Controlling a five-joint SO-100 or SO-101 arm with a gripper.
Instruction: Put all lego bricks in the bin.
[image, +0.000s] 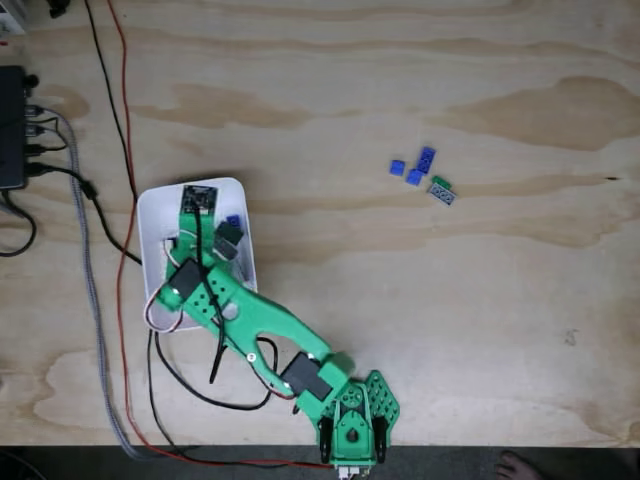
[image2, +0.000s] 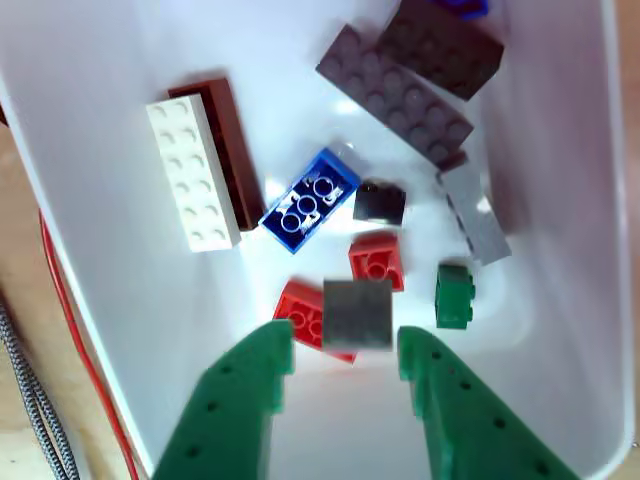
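Now: end effector open above the bin

Nearest in the other view, the end effector (image2: 345, 365) has its green fingers (image2: 245, 385) spread apart, a grey brick between them, poised over the white bin (image2: 120, 340). Just beyond lies a red brick (image2: 303, 312); farther in, blue (image2: 310, 200), white (image2: 192, 172) and dark grey (image2: 395, 95) bricks. Across the table (image: 420, 330), blue bricks (image: 418, 167) remain outside.

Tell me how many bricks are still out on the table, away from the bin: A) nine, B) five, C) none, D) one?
B: in the fixed view five bricks lie clustered on the wood at upper right, three blue, one dark green and one grey, well apart from the bin, over which the open tool hangs.
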